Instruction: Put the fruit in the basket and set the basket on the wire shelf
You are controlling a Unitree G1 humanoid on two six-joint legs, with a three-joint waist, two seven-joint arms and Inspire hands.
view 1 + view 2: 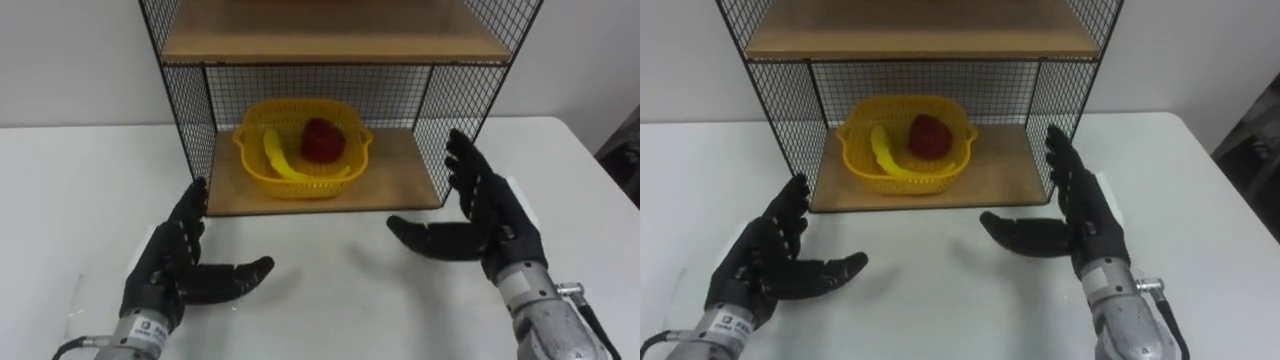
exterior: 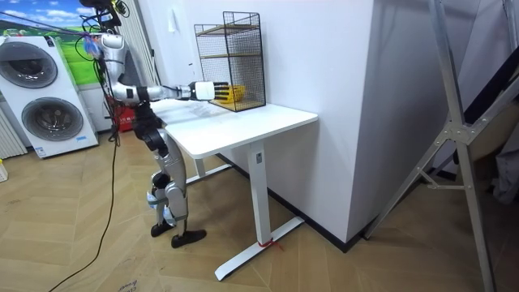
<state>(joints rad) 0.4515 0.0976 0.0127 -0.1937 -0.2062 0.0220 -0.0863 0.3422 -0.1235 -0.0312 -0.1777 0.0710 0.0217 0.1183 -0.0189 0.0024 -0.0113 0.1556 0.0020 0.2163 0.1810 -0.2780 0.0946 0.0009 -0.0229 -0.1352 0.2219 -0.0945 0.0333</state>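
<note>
A yellow basket (image 1: 300,150) stands on the lower wooden board of the black wire shelf (image 1: 190,110), with a red apple (image 1: 322,139) and a yellow banana (image 1: 278,156) inside it. Both hands hover over the white table (image 1: 320,300) in front of the shelf, palms facing each other. My left hand (image 1: 180,262) is at the lower left, open with fingers straight. My right hand (image 1: 480,218) is open by the shelf's right front post. Neither touches the basket. In the room view the shelf (image 2: 231,61) stands at the table's far end and I stand at the table's edge.
The shelf's upper wooden board (image 1: 330,35) lies above the basket. A wall runs behind the table. Washing machines (image 2: 45,93) stand behind me in the room view. The table's right edge (image 1: 600,170) is near my right arm.
</note>
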